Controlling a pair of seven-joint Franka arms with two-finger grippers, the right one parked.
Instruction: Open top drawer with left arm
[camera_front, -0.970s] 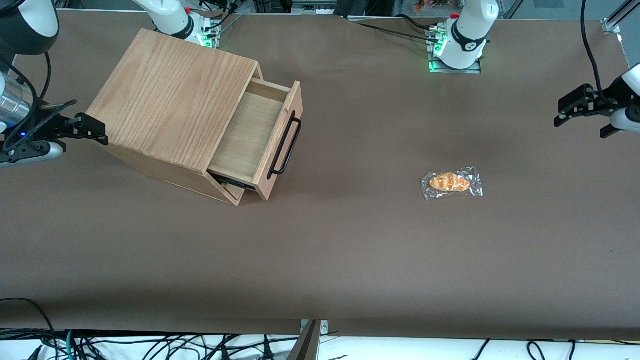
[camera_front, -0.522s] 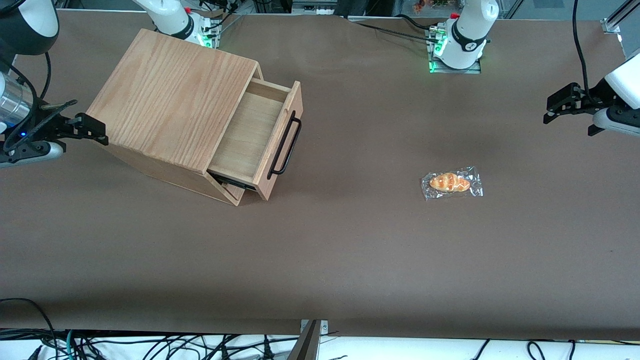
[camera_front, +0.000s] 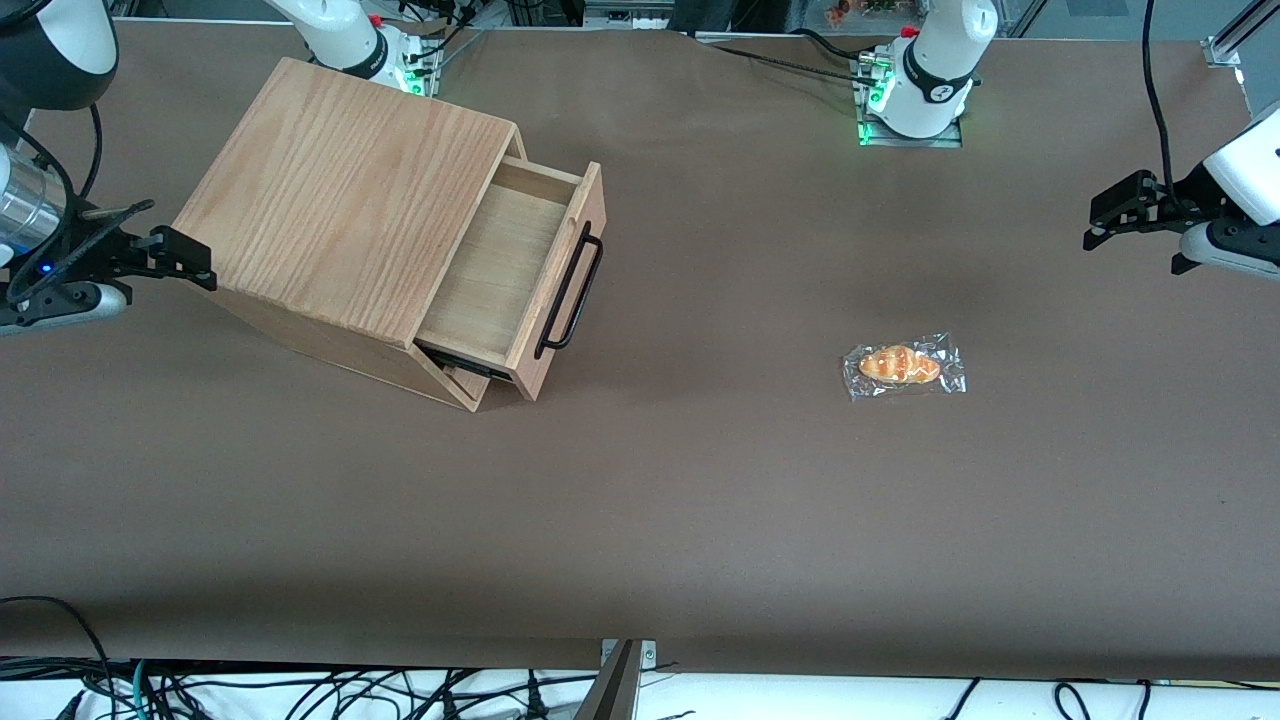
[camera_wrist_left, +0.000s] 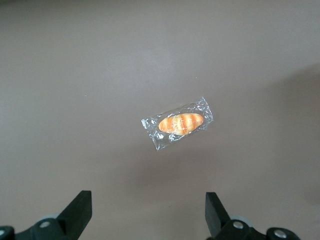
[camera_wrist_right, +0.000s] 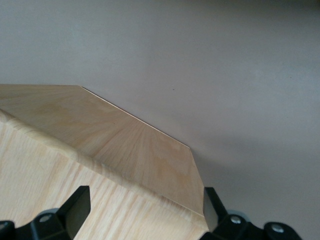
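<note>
The top drawer (camera_front: 505, 275) stands pulled partway out of the pale oak cabinet (camera_front: 345, 200), its bare wooden floor showing and its black bar handle (camera_front: 570, 292) free. My left gripper (camera_front: 1135, 215) hangs open above the table at the working arm's end, far from the drawer, holding nothing. In the left wrist view my gripper (camera_wrist_left: 148, 212) has its fingers (camera_wrist_left: 80, 210) spread wide over the brown table and the wrapped bread roll.
A wrapped bread roll (camera_front: 903, 366) lies on the brown table between the cabinet and my gripper; it also shows in the wrist view as the bread roll (camera_wrist_left: 179, 123). The arm bases (camera_front: 915, 95) stand at the table's edge farthest from the front camera. Cables run along the table's edge nearest the front camera.
My left gripper has drifted a little toward the cabinet and sunk slightly. The drawer and the bread roll have not moved.
</note>
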